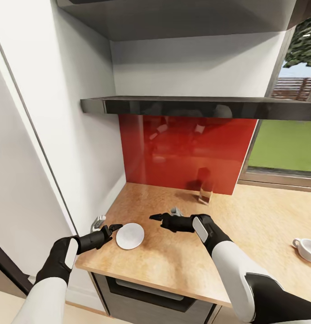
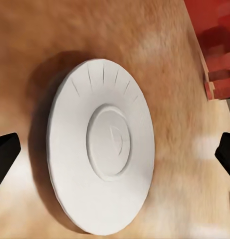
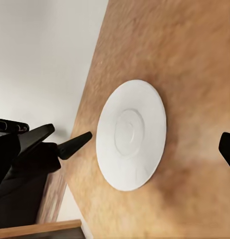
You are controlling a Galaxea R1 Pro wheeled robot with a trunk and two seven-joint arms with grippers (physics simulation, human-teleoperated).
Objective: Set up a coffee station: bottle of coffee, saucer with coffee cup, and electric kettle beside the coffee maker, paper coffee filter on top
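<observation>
Countertop [image 1: 182,252]: big wooden top that runs from the left wall to the far right side.
Backsplash [image 1: 187,153]: shiny red wall at the far end of the countertop, under a dark shelf [image 1: 200,107].
Window [image 1: 286,135]: on the right, with green grass outside.
Left gripper [image 1: 114,227]: black, at the near left edge of the countertop, just beside the saucer; its fingers [image 2: 6,155] are spread wide apart and hold nothing.
Right gripper [image 1: 156,217]: black, just right of the saucer, pointing left; its fingers are apart and hold nothing.
Saucer [image 1: 130,236]: white and round, lying flat on the countertop between the two grippers, not touched by either.
Coffee cup [image 1: 306,249]: white, on the countertop at the near right edge, well apart from the saucer.
Bottle [image 1: 205,195]: small, with something brown inside, standing far back by the red wall.
</observation>
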